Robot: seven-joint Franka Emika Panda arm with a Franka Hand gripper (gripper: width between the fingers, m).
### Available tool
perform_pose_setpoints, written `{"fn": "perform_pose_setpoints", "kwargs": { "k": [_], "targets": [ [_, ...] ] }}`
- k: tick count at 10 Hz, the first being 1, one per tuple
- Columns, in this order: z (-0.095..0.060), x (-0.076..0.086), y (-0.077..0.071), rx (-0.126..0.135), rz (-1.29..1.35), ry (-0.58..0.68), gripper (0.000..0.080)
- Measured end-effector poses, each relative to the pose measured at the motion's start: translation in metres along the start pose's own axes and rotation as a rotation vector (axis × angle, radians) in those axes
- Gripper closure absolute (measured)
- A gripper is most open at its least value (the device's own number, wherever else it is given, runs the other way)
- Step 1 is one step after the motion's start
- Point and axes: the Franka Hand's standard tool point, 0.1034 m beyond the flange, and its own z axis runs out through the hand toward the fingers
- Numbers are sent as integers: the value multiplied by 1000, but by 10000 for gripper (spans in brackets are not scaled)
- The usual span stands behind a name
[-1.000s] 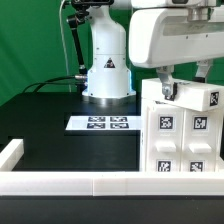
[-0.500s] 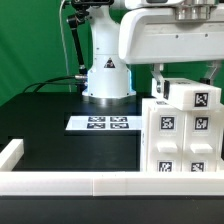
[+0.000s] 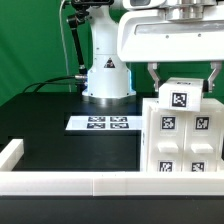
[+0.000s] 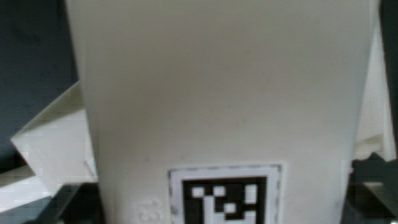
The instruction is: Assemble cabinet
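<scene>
Cabinet (image 3: pixel 185 135) | end effector (image 3: pixel 182 80) clamps its top panel | wrist view: mostly the white panel, with a tag

A black table (image 3: pixel 50 125) fills the space, backed by a green curtain (image 3: pixel 30 45). The marker board (image 3: pixel 100 123) lies flat near the middle. A low white rail (image 3: pixel 70 183) borders the near edge, apparently turning a corner at the exterior view's left.

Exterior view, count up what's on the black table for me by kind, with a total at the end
Cabinet bodies, white and tagged: 1 — the cabinet, jaws either side of its top part
Marker boards: 1 — the marker board
White border rails: 1 — the border rail
Total: 3
</scene>
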Motion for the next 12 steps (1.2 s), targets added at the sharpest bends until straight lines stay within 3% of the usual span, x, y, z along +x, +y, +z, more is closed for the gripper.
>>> {"fn": "perform_pose_setpoints", "kwargs": {
  "k": [6, 12],
  "targets": [
    [0, 1, 3, 0, 374, 1, 239],
    [0, -4, 3, 26, 981, -13, 239]
  ]
}}
